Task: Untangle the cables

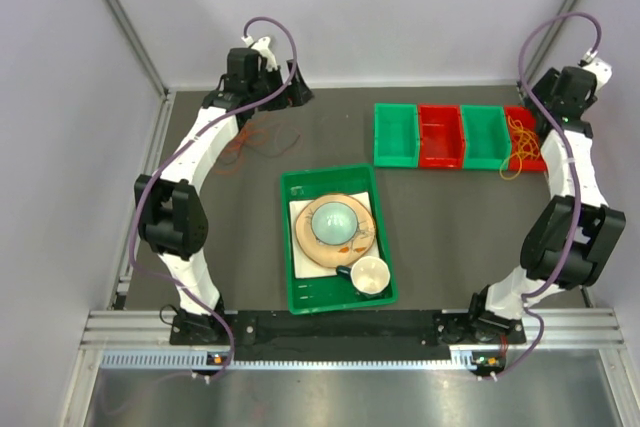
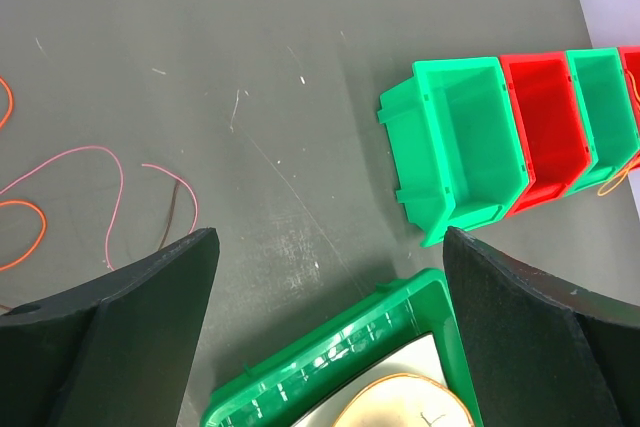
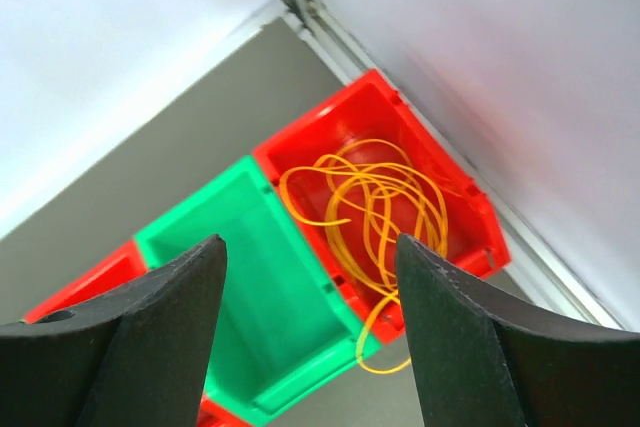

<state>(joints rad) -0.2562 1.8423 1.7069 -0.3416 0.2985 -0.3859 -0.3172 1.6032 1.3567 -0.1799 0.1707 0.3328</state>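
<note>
Thin red, orange and dark cables (image 1: 250,142) lie loose on the dark table at the back left, under my left arm. In the left wrist view a pink-red cable (image 2: 112,197), an orange cable (image 2: 30,229) and a dark one (image 2: 178,209) curl on the table left of the fingers. My left gripper (image 2: 328,247) is open and holds nothing. A coil of yellow-orange cable (image 3: 385,207) lies in the rightmost red bin (image 3: 470,209), one loop hanging over its near edge. My right gripper (image 3: 310,247) hangs above that bin, jaws apart, nothing between them.
Four bins stand in a row at the back right: green (image 1: 396,135), red (image 1: 440,136), green (image 1: 485,137) and the red one (image 1: 524,140) with the coil. A green tray (image 1: 300,292) at the centre carries a plate, a bowl and a cup. Walls close in on both sides.
</note>
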